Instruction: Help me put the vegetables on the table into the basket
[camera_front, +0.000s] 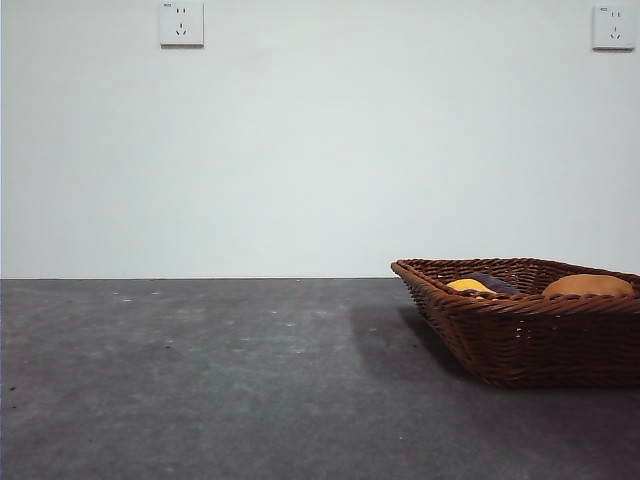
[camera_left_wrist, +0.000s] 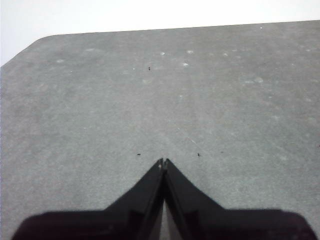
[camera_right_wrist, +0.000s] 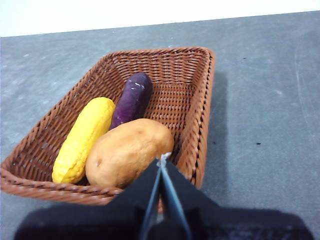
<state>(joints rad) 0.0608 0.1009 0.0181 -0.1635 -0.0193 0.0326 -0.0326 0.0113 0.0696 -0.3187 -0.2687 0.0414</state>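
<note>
Front view: basket sits on the table at the right, only the tops of the corn, eggplant and potato peeking over the rim; no arms seen. Left wrist view: left gripper pressed together, empty, over bare table. Right wrist view: right gripper pressed together, empty, above the basket; it alone shows all three lying inside, side by side. Task looks done. Potato likely heavy, firm; grip across the middle.
</note>
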